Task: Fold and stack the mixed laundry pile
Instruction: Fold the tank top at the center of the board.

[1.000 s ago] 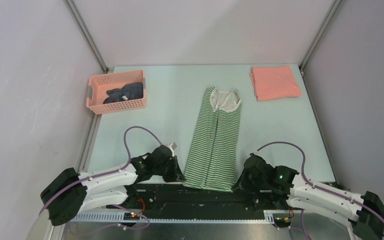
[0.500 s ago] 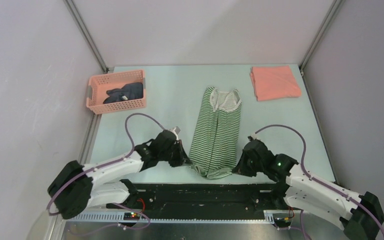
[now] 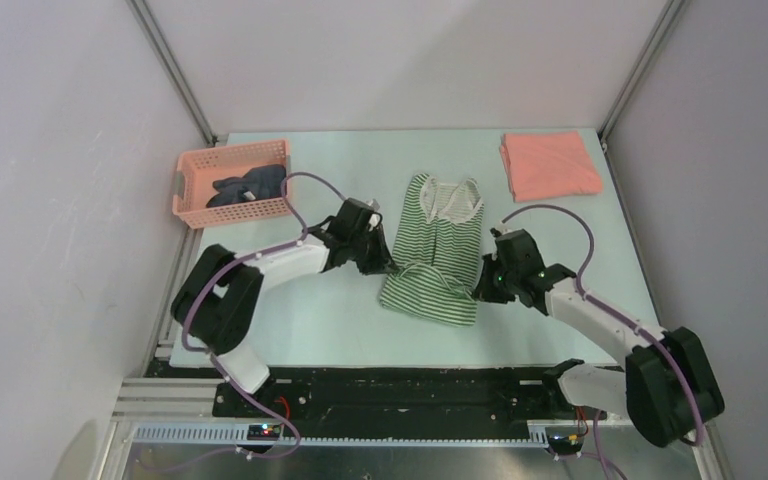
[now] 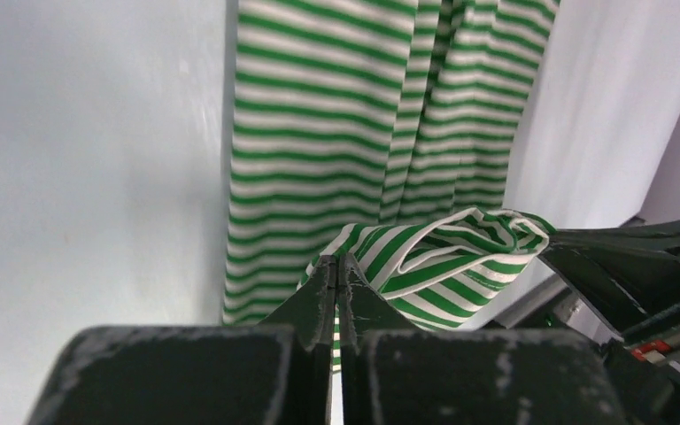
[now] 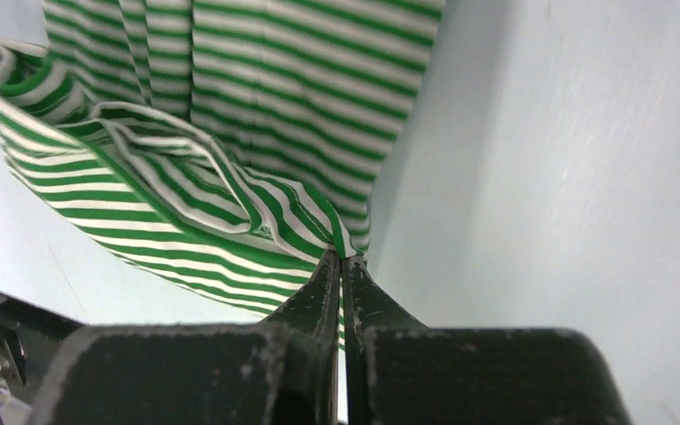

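Top view: green-and-white striped garment (image 3: 438, 240) lies at the centre of the pale green table (image 3: 310, 310). Its neck opening is at the 12 o'clock end. The 6 o'clock end is doubled up into a loose fold, with the hem raised off the surface.

Left gripper (image 4: 337, 266): fingers pressed together on a bunched corner of striped hem, at the garment's 9 o'clock edge. No gap between the fingers in the wrist view.

Right gripper (image 5: 341, 258): fingers likewise closed tight, pinching the hem corner at the 3 o'clock edge. Cloth drapes away from it in a sagging loop.

Salmon-pink shirt (image 3: 550, 165): folded flat in the table's 1 o'clock corner, well apart from both arms.

Pink lattice basket (image 3: 245, 212): in the 10 o'clock corner. Dark navy-grey garment (image 3: 250, 186) lies crumpled inside it.
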You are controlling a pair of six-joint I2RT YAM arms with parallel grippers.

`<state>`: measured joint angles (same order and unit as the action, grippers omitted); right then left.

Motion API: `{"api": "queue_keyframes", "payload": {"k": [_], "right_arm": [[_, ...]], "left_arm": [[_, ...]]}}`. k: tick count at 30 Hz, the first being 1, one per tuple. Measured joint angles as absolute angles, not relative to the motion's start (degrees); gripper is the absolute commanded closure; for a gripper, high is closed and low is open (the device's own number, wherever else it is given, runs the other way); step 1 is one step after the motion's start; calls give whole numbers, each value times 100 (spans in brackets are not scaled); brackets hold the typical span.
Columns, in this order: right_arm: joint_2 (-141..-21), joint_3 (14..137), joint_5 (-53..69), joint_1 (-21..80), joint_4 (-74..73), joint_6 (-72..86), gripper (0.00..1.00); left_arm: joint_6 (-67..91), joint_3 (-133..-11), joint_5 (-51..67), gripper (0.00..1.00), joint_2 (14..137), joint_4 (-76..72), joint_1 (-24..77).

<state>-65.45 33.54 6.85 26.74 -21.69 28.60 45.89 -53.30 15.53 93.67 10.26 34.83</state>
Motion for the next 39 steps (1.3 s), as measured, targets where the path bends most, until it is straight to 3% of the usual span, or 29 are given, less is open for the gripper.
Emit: {"api": "queue_keyframes", "payload": {"k": [9,21,23,24,28,31,39], "right_arm": [[-7706,4228,854,2014,-1387,2008,100],[-8619,4777,1181,1509,-1127,1741,100],[-8726,4805,1229,1468,-1096,1721,98],[-8781,4821,1258,1444,-1079,1706,94],[-8941,4871,1358,1363,-1041,1691,67],[-9013,5009,1544,1210,-1083,1712,65],[-8641,5231,1693,1175,-1559,1802,75]], "left_arm": [[4209,-6687,1649,100,10501,1063,3118],[4130,-7264,1664,100,11192,1105,2926],[4093,-7367,1667,95,11295,1111,2910],[4084,-7397,1664,87,11325,1116,2904],[4001,-7448,1559,68,11356,1155,2882],[3918,-7450,1269,62,11334,1273,2867],[3684,-7395,816,68,10663,1452,2915]]}}
